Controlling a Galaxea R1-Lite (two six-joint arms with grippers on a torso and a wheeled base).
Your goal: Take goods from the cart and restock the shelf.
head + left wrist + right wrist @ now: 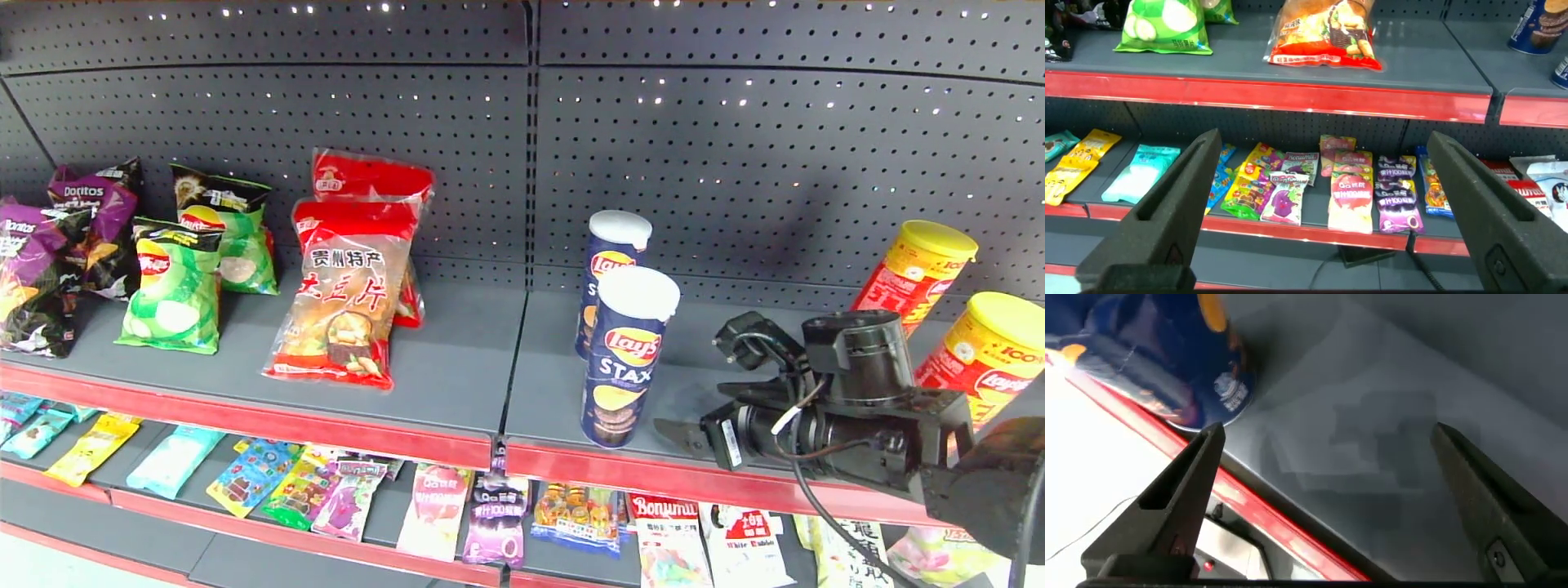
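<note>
Two blue chip cans with white lids stand on the grey upper shelf [457,367]: the front can [627,359] near the red front edge, the back can [611,269] behind it. My right gripper [694,411] hovers just right of the front can, low over the shelf's front edge, open and holding nothing. In the right wrist view the front can [1167,367] lies beyond one finger of the open right gripper [1327,433], apart from it. The left gripper [1323,212] is open and empty, facing the lower shelf of candy bags [1355,192].
Red snack bags [343,302], green chip bags [175,286] and purple chip bags [49,245] fill the upper shelf's left half. Two yellow-lidded red cans [984,351] lean at the right end. Bare shelf lies between the blue and the red cans.
</note>
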